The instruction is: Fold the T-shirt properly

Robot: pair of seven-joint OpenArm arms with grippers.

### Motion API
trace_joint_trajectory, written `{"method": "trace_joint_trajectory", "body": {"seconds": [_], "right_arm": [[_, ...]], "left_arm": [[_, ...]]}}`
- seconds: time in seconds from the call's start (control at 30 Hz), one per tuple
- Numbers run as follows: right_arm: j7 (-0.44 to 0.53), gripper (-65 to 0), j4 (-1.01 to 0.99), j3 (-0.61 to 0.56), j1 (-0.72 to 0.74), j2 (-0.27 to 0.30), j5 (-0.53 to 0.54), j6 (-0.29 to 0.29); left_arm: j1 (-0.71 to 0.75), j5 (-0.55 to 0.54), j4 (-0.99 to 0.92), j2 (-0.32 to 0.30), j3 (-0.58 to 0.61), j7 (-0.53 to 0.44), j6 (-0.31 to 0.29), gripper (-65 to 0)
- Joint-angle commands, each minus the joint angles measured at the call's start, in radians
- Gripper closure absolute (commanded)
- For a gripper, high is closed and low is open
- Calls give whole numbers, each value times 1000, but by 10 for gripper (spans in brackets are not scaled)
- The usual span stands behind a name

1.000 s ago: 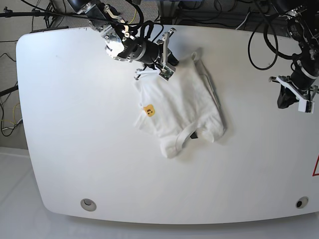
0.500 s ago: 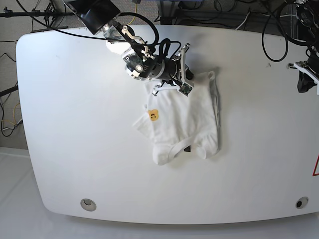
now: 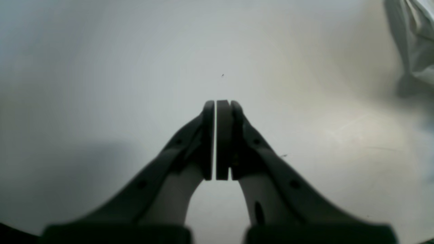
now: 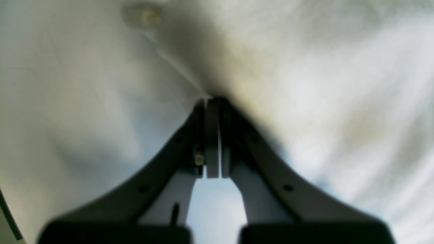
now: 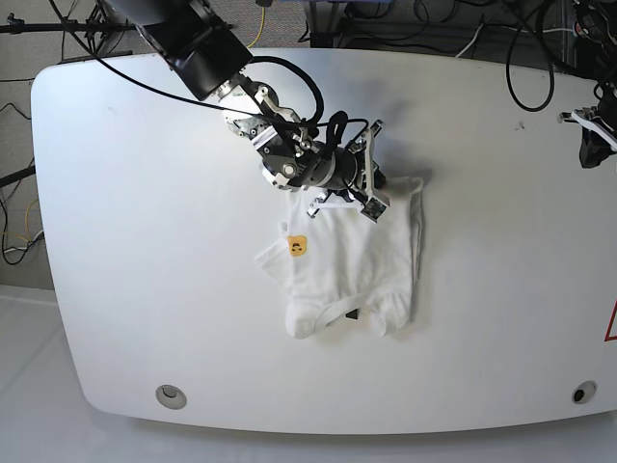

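Meanwhile, right fingers [image 4: 213, 101] pinch the soft, rumpled white T-shirt [image 5: 352, 260]; left fingers [image 3: 216, 103] meet empty.

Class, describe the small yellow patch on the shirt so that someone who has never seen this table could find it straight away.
Start at the big white table and find the crumpled white T-shirt near its middle, under the right tool. On the T-shirt's left edge sits the yellow patch, a small square with a dark mark. It is the only coloured spot on the white cloth.
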Motion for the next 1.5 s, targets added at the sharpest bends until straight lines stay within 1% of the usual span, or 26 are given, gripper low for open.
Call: {"method": "trace_joint_trajectory", "body": {"seconds": [0.0, 0.2, 0.33, 0.47, 0.57, 0.63, 0.73, 0.93, 1.0, 1.17, 1.2, 1.33, 1.47], "right_arm": [[19, 0, -11, 4, 41, -24, 7, 7], [21, 0, -13, 4, 61, -28, 7, 7], [26, 0, 4, 9, 62, -18, 7, 5], [24, 0, 76, 10, 51, 32, 17, -4], [19, 0, 171, 16, 27, 72, 17, -7], [15, 0, 231, 49, 5, 98, 17, -18], [-33, 0, 325, 124, -41, 140, 17, -36], [-163, 0, 470, 300, -131, 198, 8, -38], [-192, 0, 518, 368, -177, 226, 7, -36], [-221, 0, 612, 529, -300, 293, 13, -36], [-223, 0, 621, 557, -323, 302, 14, -36], [-229, 0, 635, 725, -438, 333, 14, -38], [-229, 0, 635, 873, -542, 341, 8, -34]], "left_arm": [[10, -19, 18, -18, -7, -23, -1, 0], [15, -19, 19, -18, -7, -23, -1, 0], [15, -19, 19, -18, -9, -23, -1, 0], [15, -20, 19, -18, -13, -24, -1, 0], [15, -20, 21, -20, -50, -24, -1, 0], [14, -22, 21, -23, -76, -24, -1, 0], [12, -20, 21, -26, -109, -24, -1, 0], [20, -19, 21, -49, -172, -21, -1, 0], [41, -17, 21, -49, -191, -15, -1, 0], [110, -22, 21, -46, -244, -9, -1, 0], [124, -22, 21, -43, -253, -9, -1, 0], [185, -22, 19, 9, -314, -9, -1, 0], [235, -17, 19, 49, -365, -9, -1, 0]]}}
